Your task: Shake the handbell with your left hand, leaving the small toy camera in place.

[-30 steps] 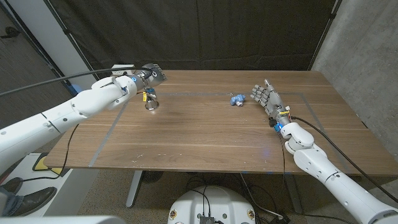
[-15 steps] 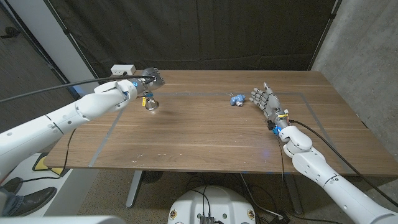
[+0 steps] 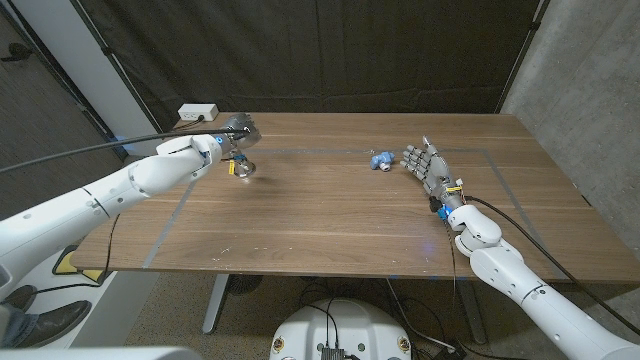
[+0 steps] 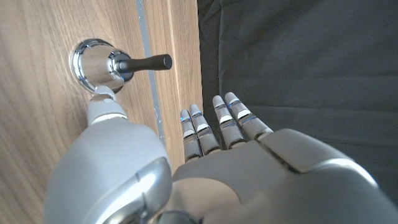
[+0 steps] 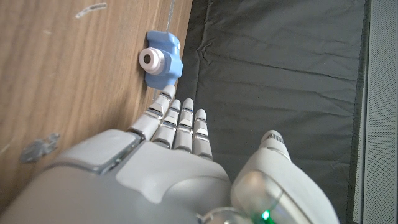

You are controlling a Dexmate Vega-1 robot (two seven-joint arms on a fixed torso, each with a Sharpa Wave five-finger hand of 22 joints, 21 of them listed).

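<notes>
The handbell (image 3: 243, 167), a chrome bowl with a black handle (image 4: 147, 61), stands upright on the wooden table (image 3: 330, 215) at its far left. My left hand (image 3: 236, 129) hovers just behind and above it, fingers (image 4: 217, 121) stretched out and holding nothing; the thumb tip (image 4: 104, 99) is close beside the bell's bowl (image 4: 93, 61). The small blue toy camera (image 3: 381, 159) sits at the far middle right. My right hand (image 3: 424, 163) stands open just right of it, fingertips (image 5: 177, 112) reaching close to the toy camera (image 5: 161, 59).
A white power strip (image 3: 198, 112) lies at the table's far left edge. Pale tape lines (image 3: 170, 225) mark a rectangle on the tabletop. A black curtain hangs behind the table, and a concrete wall stands to the right.
My left arm has drawn in slightly, its hand staying above the bell. The bell and toy camera have not moved. The right hand has shifted very little.
</notes>
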